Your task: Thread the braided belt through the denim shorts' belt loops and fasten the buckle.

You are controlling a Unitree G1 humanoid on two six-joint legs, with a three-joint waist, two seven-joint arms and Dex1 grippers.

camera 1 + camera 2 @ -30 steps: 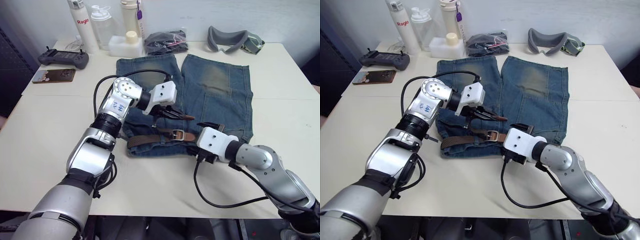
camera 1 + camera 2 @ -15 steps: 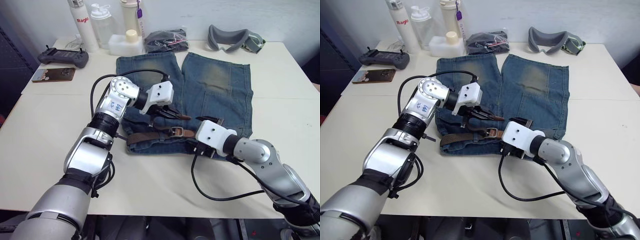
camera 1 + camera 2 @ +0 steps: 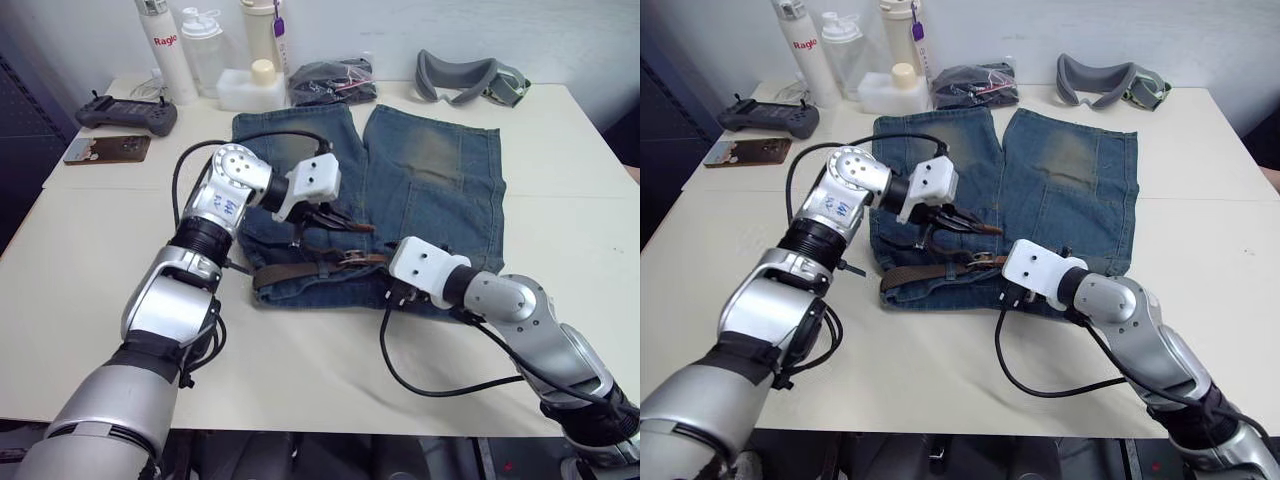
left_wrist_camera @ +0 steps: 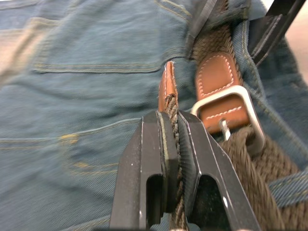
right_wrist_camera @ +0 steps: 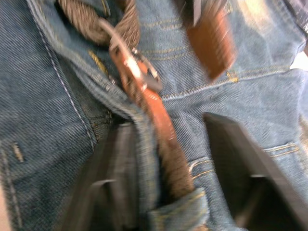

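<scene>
The denim shorts (image 3: pixel 430 170) lie flat on the table, waistband toward me. The braided belt (image 3: pixel 300 272) runs along the waistband, its buckle (image 3: pixel 352 257) near the middle. My left gripper (image 4: pixel 171 118) is shut on the belt's end just behind the reddish-brown leather tip (image 4: pixel 167 86), held a little above the shorts and just beyond the buckle (image 4: pixel 240 103). My right gripper (image 5: pixel 168 127) stands over the waistband just right of the buckle, its fingers (image 5: pixel 118 163) apart with the belt's brown leather trim (image 5: pixel 154 108) and a fold of denim between them. A belt loop (image 5: pixel 180 211) crosses the belt there.
Along the table's far edge stand bottles (image 3: pixel 160 50), a white container (image 3: pixel 252 88), a black bundle (image 3: pixel 330 80) and grey goggles (image 3: pixel 465 78). A game controller (image 3: pixel 125 115) and a phone (image 3: pixel 107 150) lie at the far left. Bare tabletop (image 3: pixel 90 260) flanks the shorts.
My right gripper has moved slightly away from me across the waistband and its fingers have drawn closer together. The left gripper has carried the belt tip slightly farther from me.
</scene>
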